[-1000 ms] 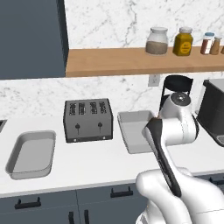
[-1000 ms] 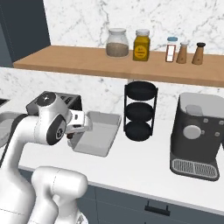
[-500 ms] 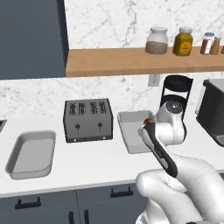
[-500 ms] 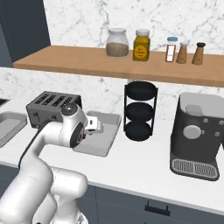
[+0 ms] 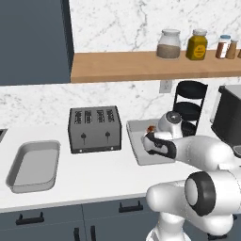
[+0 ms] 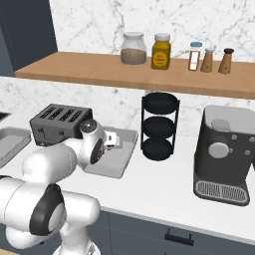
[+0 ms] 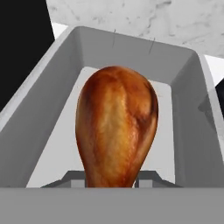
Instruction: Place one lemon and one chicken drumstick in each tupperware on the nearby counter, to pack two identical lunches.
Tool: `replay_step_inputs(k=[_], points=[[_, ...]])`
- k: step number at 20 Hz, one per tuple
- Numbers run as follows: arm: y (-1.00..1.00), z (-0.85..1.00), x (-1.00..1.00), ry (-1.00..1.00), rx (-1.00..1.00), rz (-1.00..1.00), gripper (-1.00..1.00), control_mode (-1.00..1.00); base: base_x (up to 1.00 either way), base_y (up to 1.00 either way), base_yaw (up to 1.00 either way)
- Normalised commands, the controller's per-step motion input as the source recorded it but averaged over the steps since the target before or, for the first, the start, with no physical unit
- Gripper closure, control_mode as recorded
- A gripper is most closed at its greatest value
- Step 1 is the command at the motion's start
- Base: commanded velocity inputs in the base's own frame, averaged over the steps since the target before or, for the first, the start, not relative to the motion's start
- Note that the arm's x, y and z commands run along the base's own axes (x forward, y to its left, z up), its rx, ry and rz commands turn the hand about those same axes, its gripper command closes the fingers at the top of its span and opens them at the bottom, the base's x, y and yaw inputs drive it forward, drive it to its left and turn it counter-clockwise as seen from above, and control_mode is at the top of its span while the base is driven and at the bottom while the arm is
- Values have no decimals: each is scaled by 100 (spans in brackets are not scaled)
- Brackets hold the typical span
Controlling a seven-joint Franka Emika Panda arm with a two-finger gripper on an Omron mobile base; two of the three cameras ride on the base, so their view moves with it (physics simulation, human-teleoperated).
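Change: since a second ago the arm has come down lower over the right tupperware; the base views themselves have not shifted.
Hand: hand (image 5: pixel 149 134) sits at frame centre-right in the left base view, over the near part of the tray, its fingers clamped on the chicken drumstick.
Chicken drumstick: chicken drumstick (image 7: pixel 116 127) fills the middle of the hand view, thick end up-frame, thin end down between the finger tips; a small reddish bit of it shows at the hand in the left base view.
Right tupperware: right tupperware (image 5: pixel 136 143), grey, lies on the desk just right of the toaster; in the hand view its walls ring the drumstick on three sides.
Contact: whether the drumstick touches the tray floor cannot be told.
Left tupperware: left tupperware (image 5: pixel 33 165) lies at lower left of the left base view, left of the toaster, well apart from the hand.
Desk: desk (image 5: pixel 94 176), white, carries both trays.
Toaster: toaster (image 5: pixel 94 128), dark, four slots, stands between the two trays.
Rack: black round tiered rack (image 6: pixel 159 124) stands right of the right tray in the right base view.
Coffee machine: coffee machine (image 6: pixel 229 149) at the right of that view.
Shelf: wooden shelf (image 6: pixel 74 67) above carries jars and shakers.
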Motion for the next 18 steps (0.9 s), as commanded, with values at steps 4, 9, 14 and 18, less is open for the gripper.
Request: replay_step_inputs(k=[4,9,14,18], points=[[0,-25,68,14,0,0,100,-100,0,0,0],[0,-40,52,8,0,0,-100,-100,0,0,0],[-5,-31,27,0,0,0,-100,-100,0,0,0],[0,51,-28,-14,0,0,-100,-100,0,0,0]])
